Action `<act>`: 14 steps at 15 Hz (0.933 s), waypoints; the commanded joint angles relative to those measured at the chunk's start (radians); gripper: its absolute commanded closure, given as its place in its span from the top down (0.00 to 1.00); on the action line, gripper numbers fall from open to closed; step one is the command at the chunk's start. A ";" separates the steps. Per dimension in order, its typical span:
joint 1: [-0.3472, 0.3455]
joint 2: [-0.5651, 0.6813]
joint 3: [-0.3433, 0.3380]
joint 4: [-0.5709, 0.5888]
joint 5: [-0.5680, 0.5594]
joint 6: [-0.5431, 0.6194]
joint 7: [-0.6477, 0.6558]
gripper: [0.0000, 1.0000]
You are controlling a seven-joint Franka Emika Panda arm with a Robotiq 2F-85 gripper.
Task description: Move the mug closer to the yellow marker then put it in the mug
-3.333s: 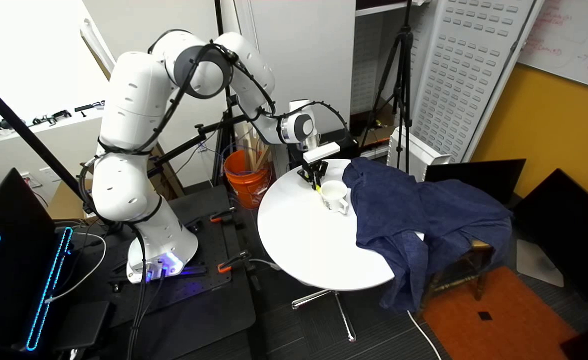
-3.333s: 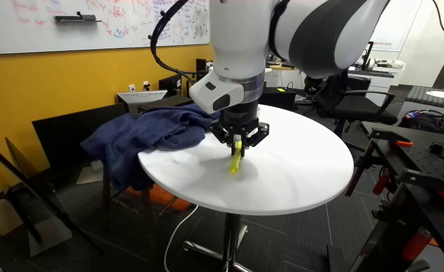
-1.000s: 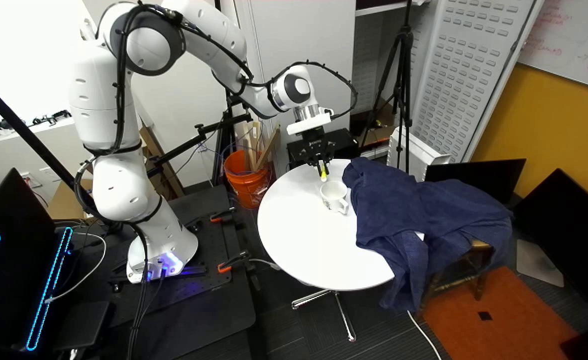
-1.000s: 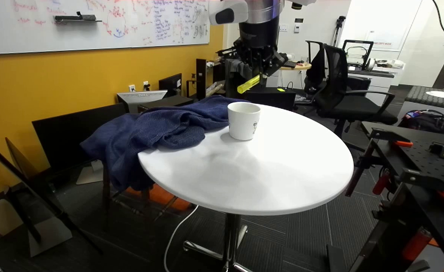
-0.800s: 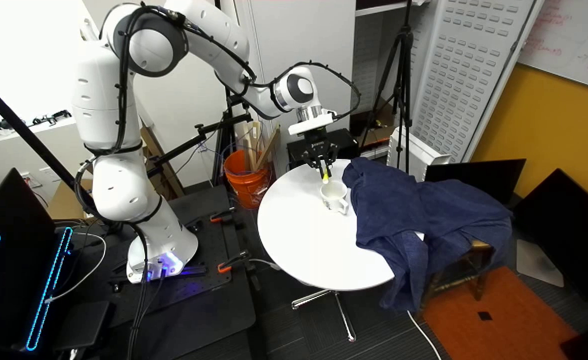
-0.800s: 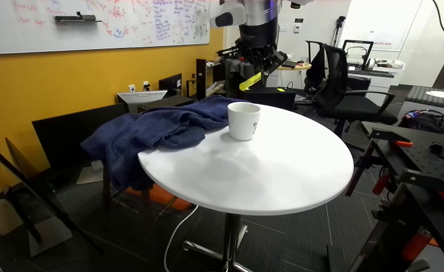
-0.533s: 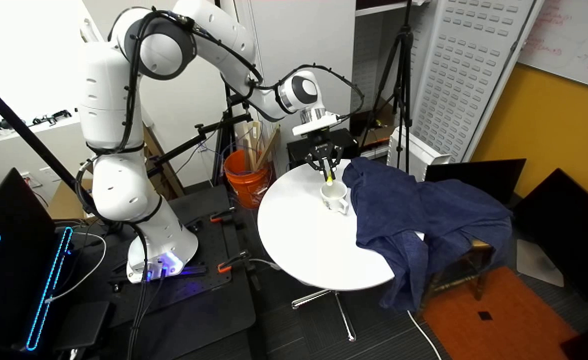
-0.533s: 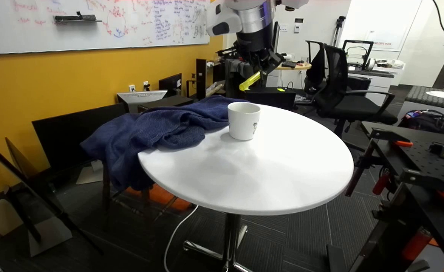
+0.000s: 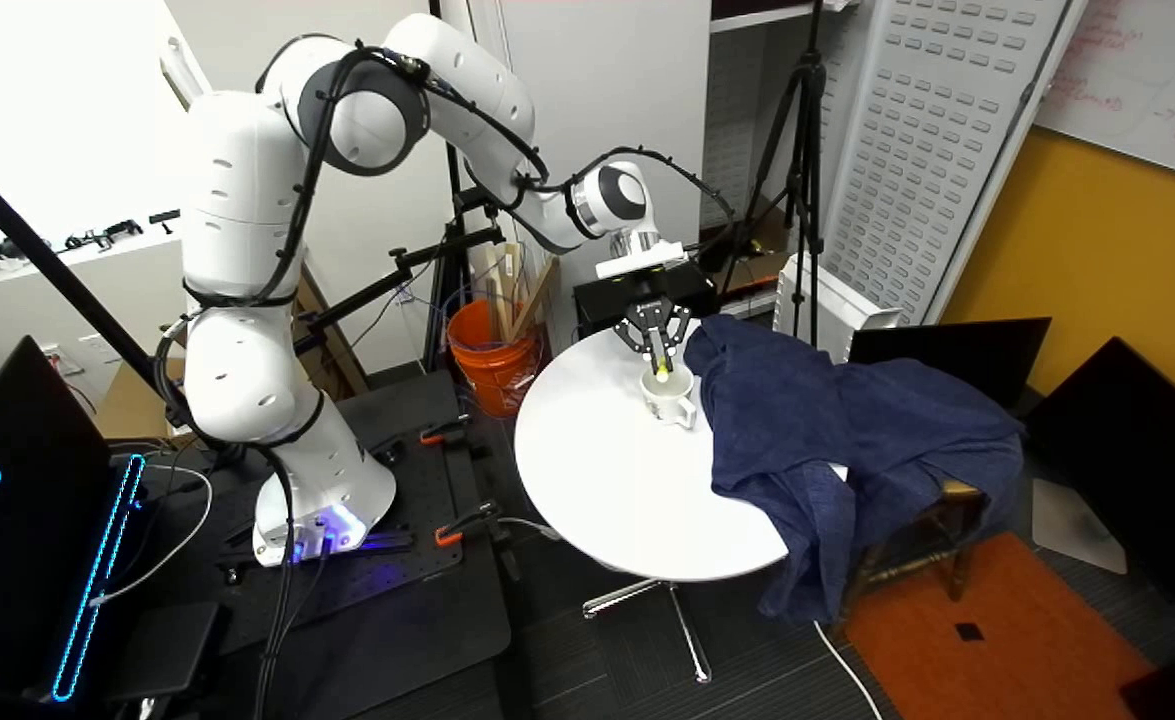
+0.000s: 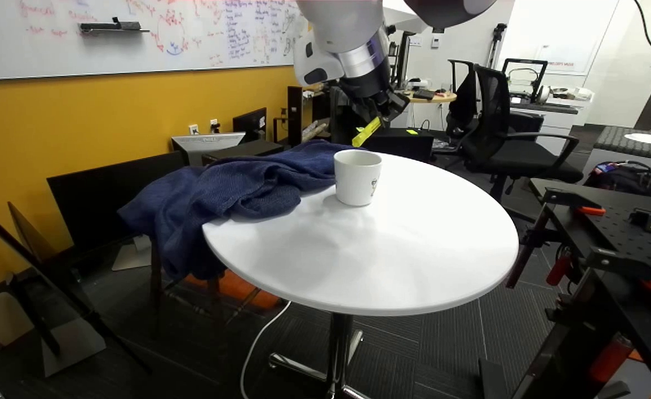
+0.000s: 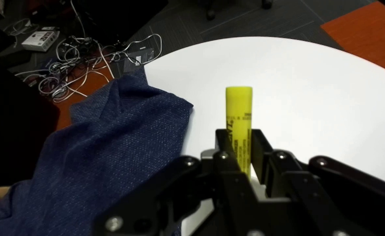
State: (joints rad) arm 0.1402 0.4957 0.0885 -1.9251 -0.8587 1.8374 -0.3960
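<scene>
Wrist view: the gripper (image 11: pixel 240 141) is closed down to the width of the yellow marker (image 11: pixel 239 105), one finger pad against each side. The marker's free end stands clear beyond the fingertips; its other end is lost among the fingers. What lies beneath, low between the black links, is too covered to name, and the navy cloth (image 11: pixel 113 141) runs out of frame.

In an exterior view the mug (image 9: pixel 665 402) stands upright on the round white table (image 9: pixel 607 480) near the cloth, with the gripper over its mouth. Only a short yellow end of the marker shows; I cannot tell from here whether it is within the rim or above it.

In an exterior view the arm (image 10: pixel 339 27) is cut off by the top edge, and the black fingers are hard to make out. The marker slants down from them, its lower end seen just above the mug's rim, apart from it. The mug's handle is hidden.
</scene>
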 commanded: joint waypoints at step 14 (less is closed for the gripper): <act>0.001 0.107 0.034 0.135 0.002 -0.141 -0.121 1.00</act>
State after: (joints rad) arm 0.1409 0.5898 0.1118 -1.8293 -0.8583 1.7397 -0.4909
